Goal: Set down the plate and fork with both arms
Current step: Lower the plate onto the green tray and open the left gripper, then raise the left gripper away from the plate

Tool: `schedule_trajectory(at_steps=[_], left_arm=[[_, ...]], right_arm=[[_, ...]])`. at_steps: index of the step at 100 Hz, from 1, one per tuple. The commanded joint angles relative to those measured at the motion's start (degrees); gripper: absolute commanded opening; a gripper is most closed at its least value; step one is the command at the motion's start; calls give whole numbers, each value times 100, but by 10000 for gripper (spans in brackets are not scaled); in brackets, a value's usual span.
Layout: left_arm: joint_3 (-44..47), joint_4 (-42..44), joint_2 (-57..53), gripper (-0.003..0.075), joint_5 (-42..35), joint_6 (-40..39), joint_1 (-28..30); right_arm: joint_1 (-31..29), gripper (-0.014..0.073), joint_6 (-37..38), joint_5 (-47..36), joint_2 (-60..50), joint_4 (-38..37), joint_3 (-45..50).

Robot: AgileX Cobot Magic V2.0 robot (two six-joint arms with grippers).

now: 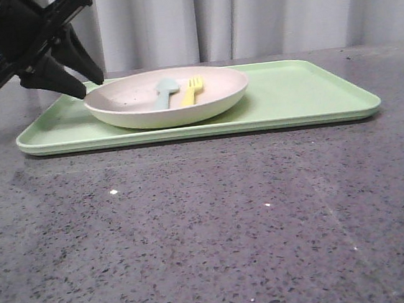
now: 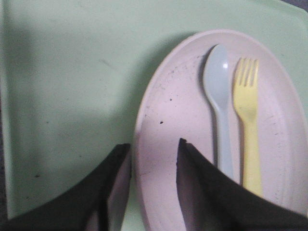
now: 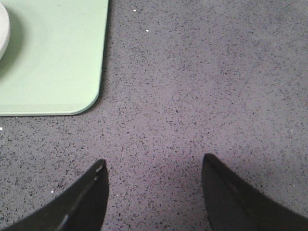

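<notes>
The left gripper (image 2: 153,159), jaws open, straddles the plate (image 2: 183,96) rim; the fork (image 2: 248,130) lies just beyond, handle toward them. The right gripper (image 3: 154,187), also open, is well apart.

A staged lab or test setup is suggested, not a lived-in kitchen. A dark speckled stone-look tabletop (image 1: 210,230) is seen, backed edge to edge by plain grey curtains (image 1: 245,13) (no walls, cabinets or appliances are shown). A light-green tray (image 1: 311,89) is laid flat on the tabletop, holding a pinkish-cream plate (image 1: 132,108) with toy-like plastic cutlery: a yellow fork (image 1: 192,91) and a pale blue-green spoon (image 1: 165,92). Black robot grippers are seen in every view, one (image 1: 80,88) at the plate's rim.
</notes>
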Motion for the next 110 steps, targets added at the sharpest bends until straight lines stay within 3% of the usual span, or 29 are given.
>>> schedule_trajectory(at_steps=[1, 35, 56, 110], left_arm=[[-203, -272, -291, 309, -153, -69, -43], [-203, -243, -492, 303, -274, -69, -21], [-128, 615, -1186, 302, -361, -69, -21], [1626, 1641, -4000, 302, -1005, -69, -21]], right_arm=[[13, 433, -20, -302, 7, -30, -206], [13, 433, -20, -508, 7, -30, -206], [223, 433, -20, -360, 196, 57, -219], [1253, 433, -20, -91, 1746, 61, -1608]])
